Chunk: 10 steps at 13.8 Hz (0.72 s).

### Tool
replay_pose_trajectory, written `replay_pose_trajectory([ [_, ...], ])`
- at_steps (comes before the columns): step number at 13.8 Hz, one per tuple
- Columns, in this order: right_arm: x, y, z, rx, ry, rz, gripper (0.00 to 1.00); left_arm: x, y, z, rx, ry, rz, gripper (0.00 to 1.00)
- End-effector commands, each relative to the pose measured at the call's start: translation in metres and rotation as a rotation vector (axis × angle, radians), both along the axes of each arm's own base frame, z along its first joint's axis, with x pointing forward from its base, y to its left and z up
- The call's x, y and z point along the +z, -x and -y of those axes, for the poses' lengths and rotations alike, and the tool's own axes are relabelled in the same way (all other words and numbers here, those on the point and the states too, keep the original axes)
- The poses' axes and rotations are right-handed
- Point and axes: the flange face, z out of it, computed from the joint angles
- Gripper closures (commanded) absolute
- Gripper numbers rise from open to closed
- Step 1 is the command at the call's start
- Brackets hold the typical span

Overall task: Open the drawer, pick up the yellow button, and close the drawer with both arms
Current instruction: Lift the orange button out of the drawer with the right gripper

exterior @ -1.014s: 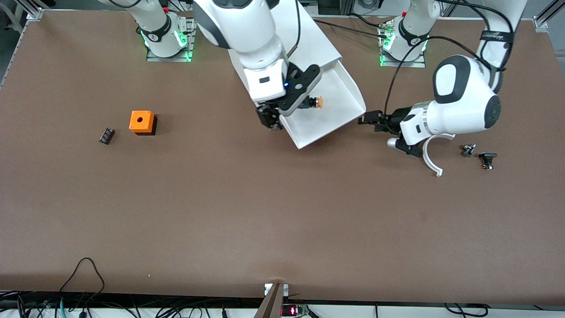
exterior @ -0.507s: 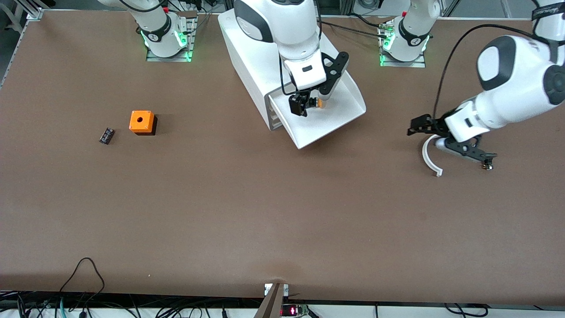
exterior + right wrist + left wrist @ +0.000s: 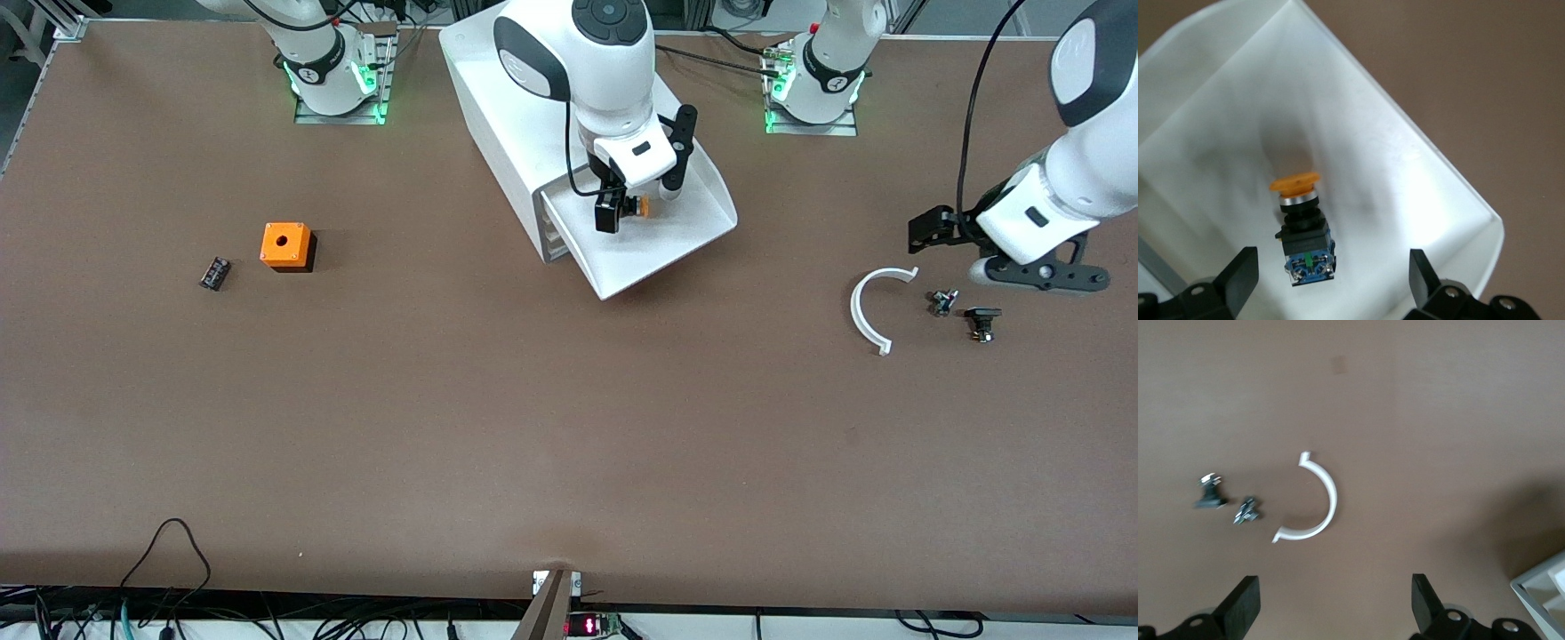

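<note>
The drawer (image 3: 677,252) is pulled out of the white cabinet (image 3: 493,89) toward the front camera. The button (image 3: 637,206), with an orange cap and a black body, lies on its side on the drawer's floor. My right gripper (image 3: 633,199) hangs above the drawer, open, with its fingers not yet around the button. In the right wrist view the button (image 3: 1301,227) lies beyond the open fingers (image 3: 1238,280) of the gripper (image 3: 1331,287), untouched, on the drawer's floor (image 3: 1405,167). My left gripper (image 3: 929,233) is open and empty above the table toward the left arm's end, also in its wrist view (image 3: 1333,607).
An orange cube with a hole (image 3: 285,245) and a small black part (image 3: 214,272) lie toward the right arm's end. A white curved piece (image 3: 876,307) (image 3: 1315,507) and two small dark parts (image 3: 942,302) (image 3: 981,320) lie under the left gripper.
My right gripper has swung over the open drawer and come down part way toward the button. My left gripper has drawn away from the drawer's lip toward the left arm's end of the table.
</note>
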Motion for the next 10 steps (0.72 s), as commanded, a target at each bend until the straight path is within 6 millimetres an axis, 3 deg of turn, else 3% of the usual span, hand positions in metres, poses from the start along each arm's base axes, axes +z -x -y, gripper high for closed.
replay_pose_trajectory([
  [1, -0.024, 0.003, -0.010, 0.064, 0.034, -0.030, 0.00, 0.012, -0.001, -0.003, 0.048, -0.055, -0.008, 0.00],
  [4, -0.044, 0.013, -0.020, 0.088, 0.042, -0.062, 0.00, 0.016, -0.002, -0.003, 0.048, -0.053, 0.001, 0.00],
  [10, -0.052, 0.015, -0.022, 0.089, 0.052, -0.070, 0.00, 0.014, -0.003, -0.003, 0.048, -0.042, -0.003, 0.00],
])
